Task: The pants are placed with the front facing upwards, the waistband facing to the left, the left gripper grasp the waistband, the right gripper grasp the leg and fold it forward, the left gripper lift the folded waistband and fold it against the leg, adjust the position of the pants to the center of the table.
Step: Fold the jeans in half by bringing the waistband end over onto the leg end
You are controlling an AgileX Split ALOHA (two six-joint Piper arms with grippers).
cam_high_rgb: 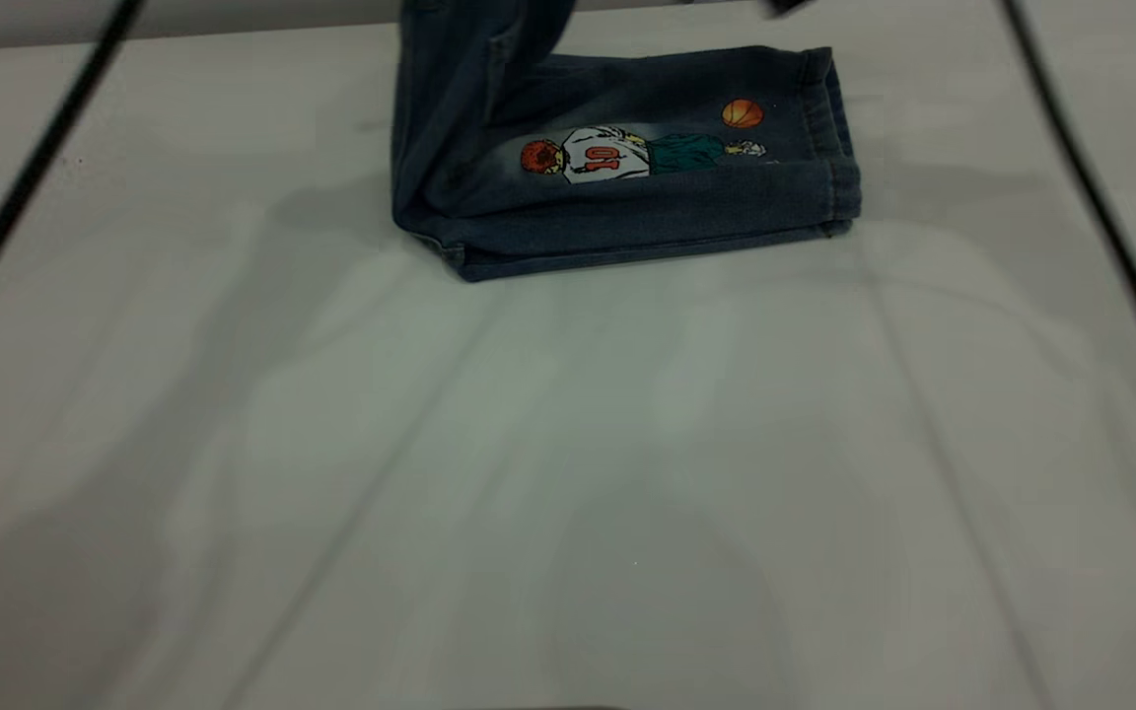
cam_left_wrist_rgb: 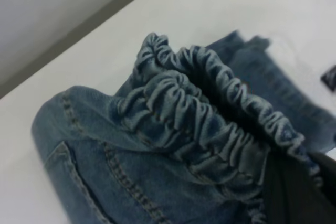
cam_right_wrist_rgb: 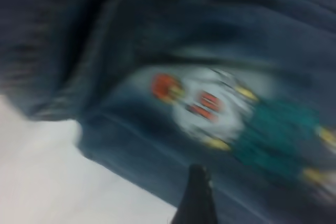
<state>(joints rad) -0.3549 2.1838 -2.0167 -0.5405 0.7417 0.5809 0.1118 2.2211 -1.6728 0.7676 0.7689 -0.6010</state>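
A: Exterior view: our pants (cam_high_rgb: pixel 627 168) lie folded lengthwise at the far middle of the table (cam_high_rgb: pixel 568 473), the waistband end hoisted out of the top of the shot. Neither gripper shows clearly here; a dark scrap at the top edge, to the right, may be part of the right arm.

B: Left wrist view: we see the gathered elastic waistband (cam_left_wrist_rgb: pixel 210 114) bunched right against our left gripper, a dark finger (cam_left_wrist_rgb: pixel 294 192) under the cloth, so we judge it pinching the waistband. If that hold is on one layer only, the fold could slide apart as we carry it over the legs.

A: Right wrist view: our right gripper's dark fingertip (cam_right_wrist_rgb: pixel 197 198) hovers just above the printed leg (cam_right_wrist_rgb: pixel 226 108). We cannot tell its spread. Too close, it might snag the denim and drag our fold askew.
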